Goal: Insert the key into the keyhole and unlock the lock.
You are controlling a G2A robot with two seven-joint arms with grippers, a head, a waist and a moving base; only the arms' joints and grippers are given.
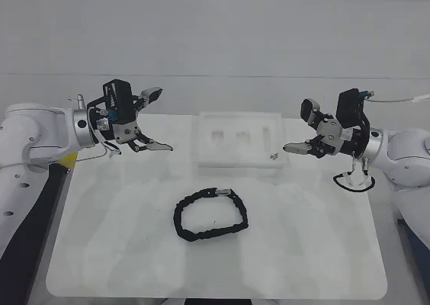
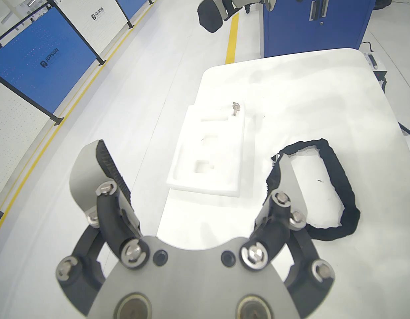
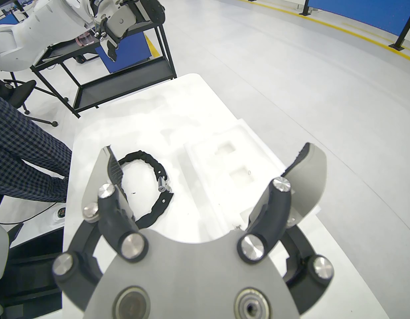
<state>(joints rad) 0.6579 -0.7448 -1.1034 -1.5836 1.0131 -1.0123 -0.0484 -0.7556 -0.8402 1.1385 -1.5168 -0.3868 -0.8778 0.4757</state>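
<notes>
The lock is a black fabric-covered chain loop point(image 1: 181, 217) point(image 2: 344, 184) point(image 3: 156, 166) lying mid-table, its metal cylinder point(image 1: 221, 191) point(image 3: 162, 183) on the side toward the foam tray. The small metal key point(image 1: 274, 155) point(image 2: 236, 107) rests on the right end of that white foam tray point(image 1: 238, 122) point(image 2: 208, 164) point(image 3: 258, 141). My left gripper point(image 1: 160, 120) point(image 2: 191, 164) hovers open over the table's far left, empty. My right gripper point(image 1: 297, 128) point(image 3: 208, 157) hovers open just right of the key, also empty.
The white table point(image 1: 108, 252) has bare room in front of and beside the chain. The foam tray has three shallow recesses. Beyond the table, the right wrist view has a black cart point(image 3: 125, 77); the left wrist view has a blue cabinet point(image 2: 317, 8).
</notes>
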